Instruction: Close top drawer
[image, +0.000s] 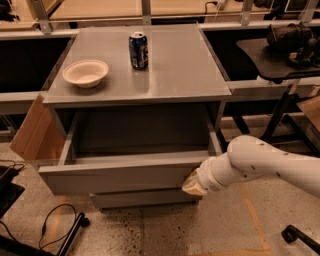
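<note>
- The top drawer (120, 176) juts open past the front edge of the tabletop (175, 70).
- The gripper (192, 186), below the front-right corner, meets the drawer front, apparently to push it; its open-or-closed state is unclear.

Robot lab, metal workbenches (260, 89), tape-marked floor (150, 230), gripper (192, 185) at top drawer (115, 177)

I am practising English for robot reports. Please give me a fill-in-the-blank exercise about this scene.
The top drawer is ____, not closed.
The gripper is at the ____ end of its front in the camera view.
Beside the can on the cabinet top sits a white ____.
Missing words: open; right; bowl.
</note>
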